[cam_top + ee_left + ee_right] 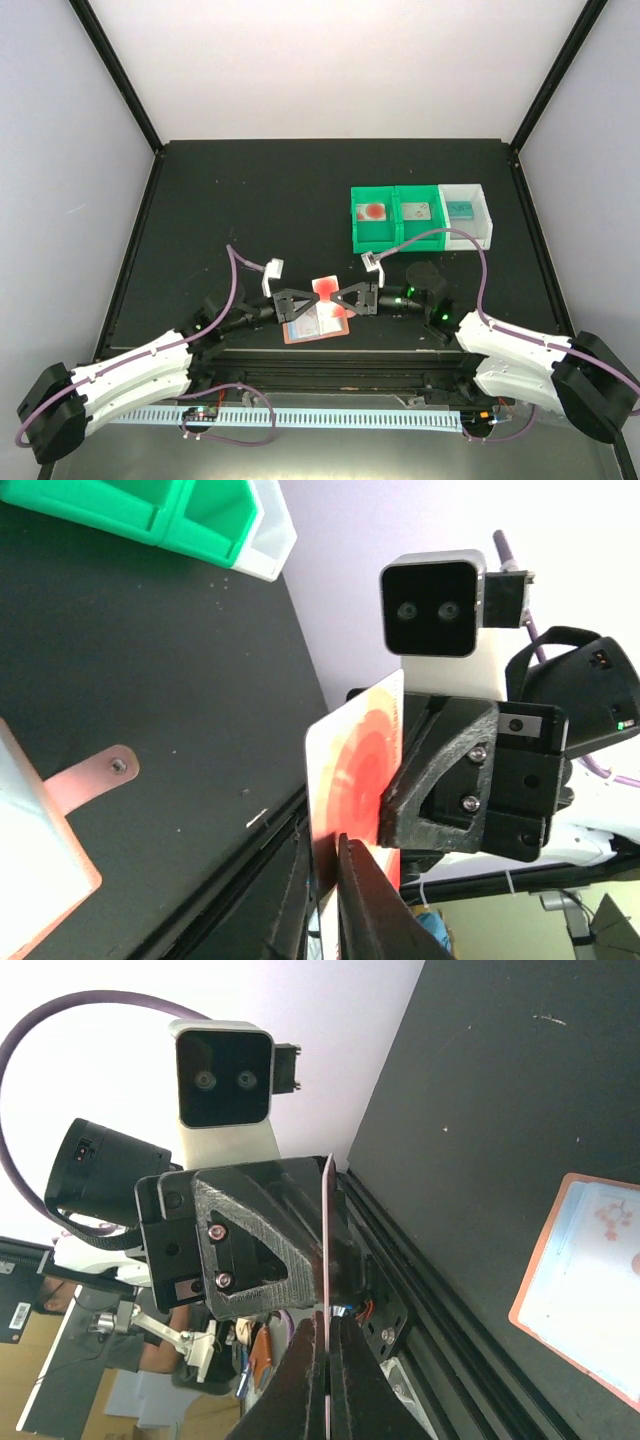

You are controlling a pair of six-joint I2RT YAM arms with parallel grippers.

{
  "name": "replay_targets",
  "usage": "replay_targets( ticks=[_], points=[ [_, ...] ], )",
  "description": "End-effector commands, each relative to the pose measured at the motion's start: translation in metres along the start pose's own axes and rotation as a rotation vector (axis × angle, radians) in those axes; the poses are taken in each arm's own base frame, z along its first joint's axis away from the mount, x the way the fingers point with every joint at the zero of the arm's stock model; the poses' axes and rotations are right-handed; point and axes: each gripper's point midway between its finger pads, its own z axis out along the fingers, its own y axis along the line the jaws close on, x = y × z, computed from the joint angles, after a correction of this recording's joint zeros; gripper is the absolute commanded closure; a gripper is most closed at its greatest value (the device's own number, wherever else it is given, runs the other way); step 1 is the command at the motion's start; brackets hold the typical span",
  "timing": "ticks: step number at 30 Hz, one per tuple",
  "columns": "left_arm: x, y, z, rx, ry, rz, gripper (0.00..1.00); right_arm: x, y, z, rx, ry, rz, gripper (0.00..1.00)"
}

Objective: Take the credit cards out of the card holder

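Observation:
A whitish credit card (327,290) with a red round mark is held upright above the table's near edge. My left gripper (316,298) and my right gripper (339,296) meet at it from either side, and both are shut on it. In the left wrist view the card (350,765) stands between my left fingers (372,900). In the right wrist view it is edge-on (327,1220) between my right fingers (350,1385). The salmon-pink card holder (312,328) lies open on the table just below the card, with its snap tab (95,775) spread out.
Two green bins (395,236) and a white bin (483,215) stand in a row at the back right, each with a card lying in it. The black frame rail (330,355) runs along the table's near edge under the grippers.

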Motion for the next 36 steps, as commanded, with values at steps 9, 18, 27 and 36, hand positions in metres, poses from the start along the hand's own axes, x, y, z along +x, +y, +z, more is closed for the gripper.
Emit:
replay_targets(
  ticks=[9, 18, 27, 36],
  points=[
    [0.002, -0.033, -0.004, 0.151, 0.013, 0.099, 0.98, 0.006, 0.017, 0.000, -0.040, 0.047, -0.081, 0.88],
    [0.022, -0.037, -0.012, 0.143, 0.132, 0.222, 0.98, 0.008, 0.031, -0.023, 0.113, 0.123, -0.359, 0.63],
    [0.045, -0.048, -0.021, 0.157, 0.303, 0.357, 0.98, 0.016, 0.054, -0.047, 0.205, 0.282, -0.551, 0.53],
    [0.062, -0.067, -0.028, 0.270, 0.423, 0.417, 0.98, 0.016, 0.066, -0.049, 0.204, 0.377, -0.607, 0.56]
  ],
)
